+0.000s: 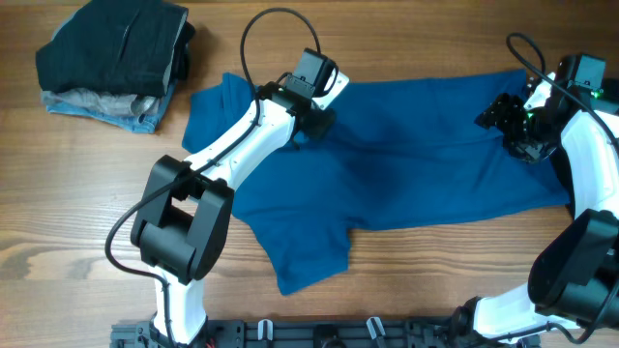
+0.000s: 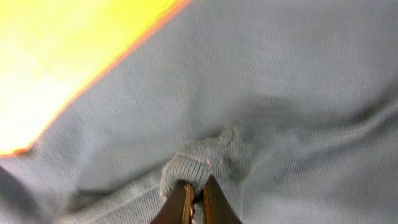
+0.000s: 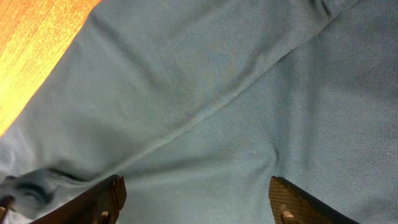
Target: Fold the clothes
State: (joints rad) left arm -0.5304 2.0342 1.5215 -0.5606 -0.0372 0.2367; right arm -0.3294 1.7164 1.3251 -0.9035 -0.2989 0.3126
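Note:
A blue polo shirt [image 1: 416, 155] lies spread flat across the wooden table, collar end to the left, one sleeve toward the front. My left gripper [image 1: 311, 124] is at the shirt's upper left part and is shut on a pinched fold of the blue fabric [image 2: 202, 162]. My right gripper [image 1: 517, 121] is open above the shirt's right end; its two fingers stand wide apart over the flat fabric [image 3: 205, 143] with nothing between them.
A stack of folded dark and grey clothes [image 1: 116, 58] sits at the back left corner. Bare wooden table [image 1: 77, 193] surrounds the shirt on the left and front.

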